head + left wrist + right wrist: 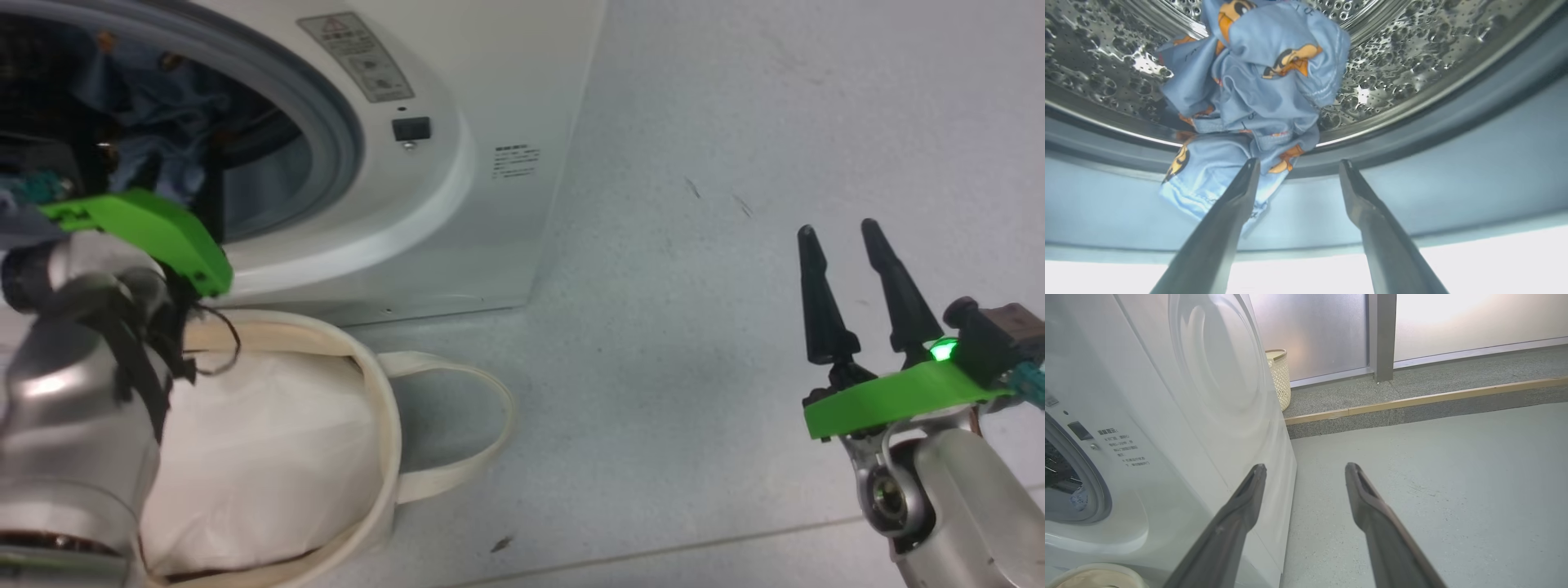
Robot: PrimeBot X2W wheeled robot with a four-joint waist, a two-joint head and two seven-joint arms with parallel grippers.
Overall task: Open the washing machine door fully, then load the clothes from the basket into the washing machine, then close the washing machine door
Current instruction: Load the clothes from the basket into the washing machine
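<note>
The washing machine [457, 188] stands with its round opening uncovered; its door is out of view. The clothes [1265, 81], light blue with orange cartoon faces, lie bunched in the steel drum [1412, 53], and one end hangs over the drum lip onto the grey rubber ring [1453, 134]. My left gripper [1299, 162] is open at that opening, its left finger [1237, 204] in front of the hanging end, with nothing between the fingers. The cream basket [384, 425] sits on the floor below the machine with plain white cloth [261, 457] in it. My right gripper [838, 229] hangs open and empty over the floor, off to the right.
Grey floor [694, 367] spreads right of the machine. In the right wrist view a woven cream bin [1280, 375] stands behind the machine, beside a raised step with a wooden edge [1412, 401] and frosted glass panels [1314, 330]. The basket's strap handle [490, 433] loops out rightwards.
</note>
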